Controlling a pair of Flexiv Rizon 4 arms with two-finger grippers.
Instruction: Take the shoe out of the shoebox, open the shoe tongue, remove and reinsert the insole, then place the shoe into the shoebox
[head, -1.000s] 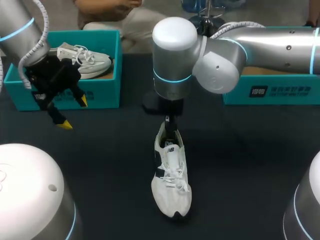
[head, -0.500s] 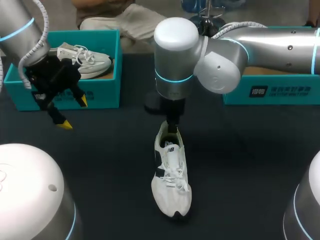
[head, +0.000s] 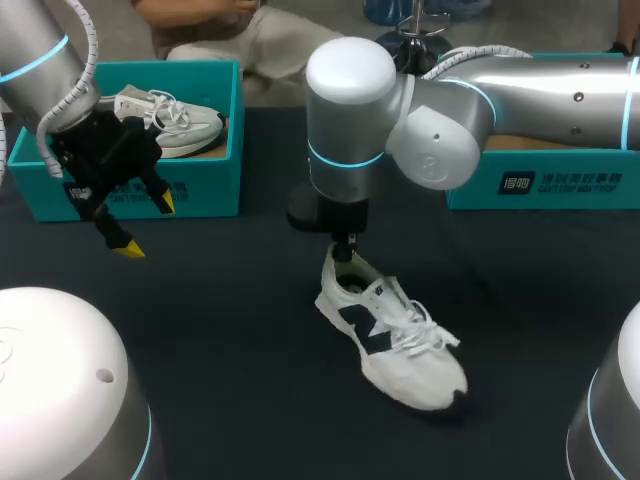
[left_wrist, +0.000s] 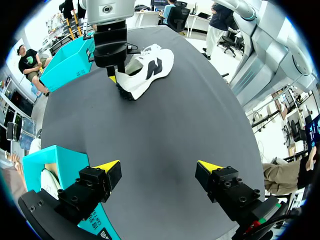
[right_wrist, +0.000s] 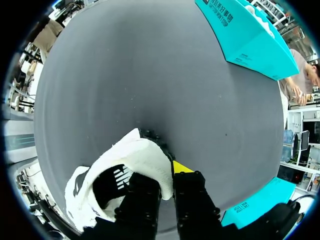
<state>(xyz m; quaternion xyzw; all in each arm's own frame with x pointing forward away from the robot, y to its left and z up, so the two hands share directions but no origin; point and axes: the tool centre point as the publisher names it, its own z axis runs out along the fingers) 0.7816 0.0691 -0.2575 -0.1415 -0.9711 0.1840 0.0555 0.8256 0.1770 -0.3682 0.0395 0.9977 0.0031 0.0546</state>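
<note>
We are working at a dark table (head: 220, 330) with a blue-green shoebox (head: 205, 190) at its far left and a second blue-green box (head: 560, 185) at its far right. The white shoe (head: 395, 335) is out of its box. It lies in the middle of the table, right below our right arm.

Our right gripper (head: 345, 248) pinches the back of the shoe: one finger is inside the heel and the other presses from outside. We think this hold is there so we can turn the shoe and keep it steady. Then the tongue and the insole are easier to reach.

Our left gripper (head: 147, 227) hangs wide open just in front of the left shoebox, holding nothing. It looks ready to come over and help. Another shoe (head: 175, 120) sits in that shoebox.

A second ago the shoe pointed straight toward us. Now its toe has swung to our right, and it leans so its dark side mark shows. Our left arm has not moved.
</note>
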